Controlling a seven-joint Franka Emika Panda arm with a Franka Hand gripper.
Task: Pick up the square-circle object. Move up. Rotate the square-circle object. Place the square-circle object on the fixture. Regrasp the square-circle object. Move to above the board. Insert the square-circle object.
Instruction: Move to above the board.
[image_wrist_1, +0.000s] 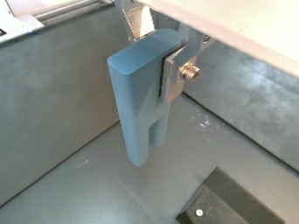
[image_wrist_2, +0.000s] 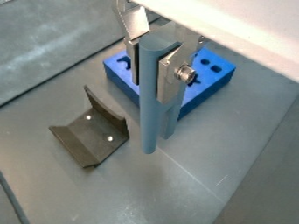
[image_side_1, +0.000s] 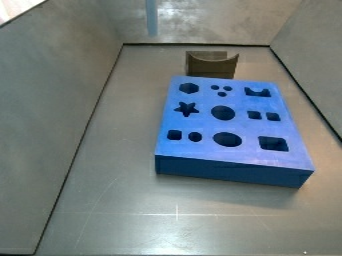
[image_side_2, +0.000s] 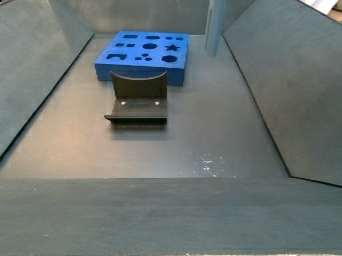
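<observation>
text: none legible | labels: none | numbers: none

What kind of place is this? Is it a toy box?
Probably a robot test bench, not a toy box: grey metal walls enclose a big blue board with shaped holes, a dark notched fixture, and a silver gripper holding a slim blue-grey peg.

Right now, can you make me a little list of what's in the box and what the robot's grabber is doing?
gripper: up in the air, shut on the square-circle object
square-circle object: hangs upright between the fingers, touches nothing below
fixture: on the floor, nothing on it
board: flat on the floor beside the fixture, every hole that shows is open
floor: grey metal
</observation>
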